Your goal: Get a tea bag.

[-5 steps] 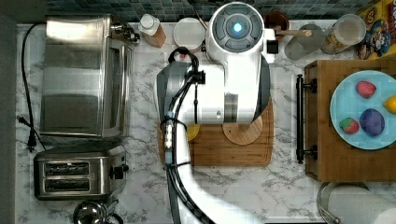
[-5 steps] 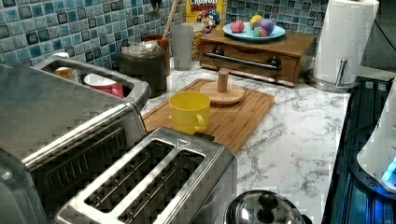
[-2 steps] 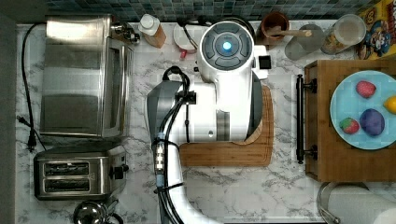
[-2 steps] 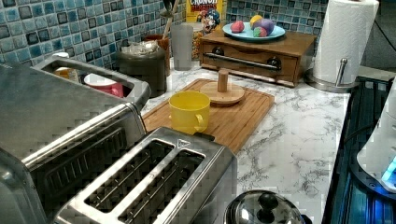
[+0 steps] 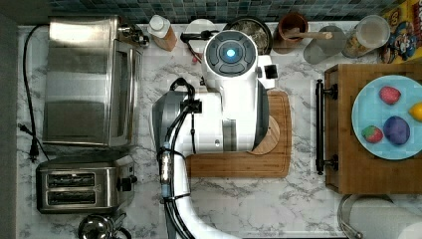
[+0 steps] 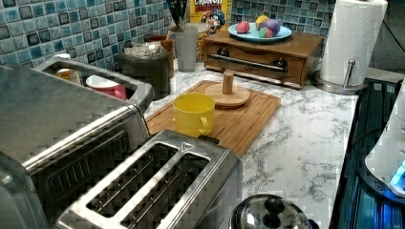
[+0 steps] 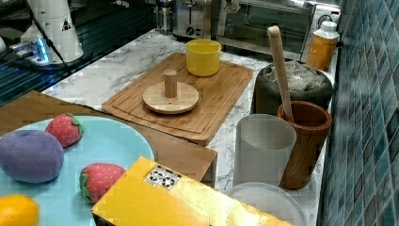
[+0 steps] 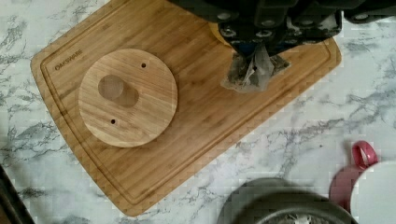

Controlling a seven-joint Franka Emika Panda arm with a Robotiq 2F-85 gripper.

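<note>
In the wrist view the hand (image 8: 254,60) points down over the bamboo cutting board (image 8: 196,116), its dark fingers (image 8: 243,35) pinched on a tea bag (image 8: 252,70), a pale crumpled sachet hanging just beneath them, above the board's edge. The round wooden lid (image 8: 127,98) lies flat on the board, off to one side of the hand and well apart from the sachet. Beyond the board from the hand, on the marble tabletop (image 8: 299,135), sit the rim of a dark canister (image 8: 280,200) and a red mug (image 8: 350,177).

In the top view the white arm (image 5: 234,99) stretches from the tabletop's near edge over the board, its wrist above the gap between board and canister (image 5: 254,27).

Counted: one lid, one yellow mug (image 6: 193,114), one toaster (image 6: 157,191), one toaster oven (image 6: 62,124), one paper-towel roll (image 6: 356,40), one blue plate (image 5: 385,117) carrying four toy fruits, two of them strawberries. One sachet is in the hand; more fill the canister (image 7: 294,77), too jumbled to count.

Against the top view of a second ago, the arm has swung away from the tiled wall, and less of the board now lies uncovered.
</note>
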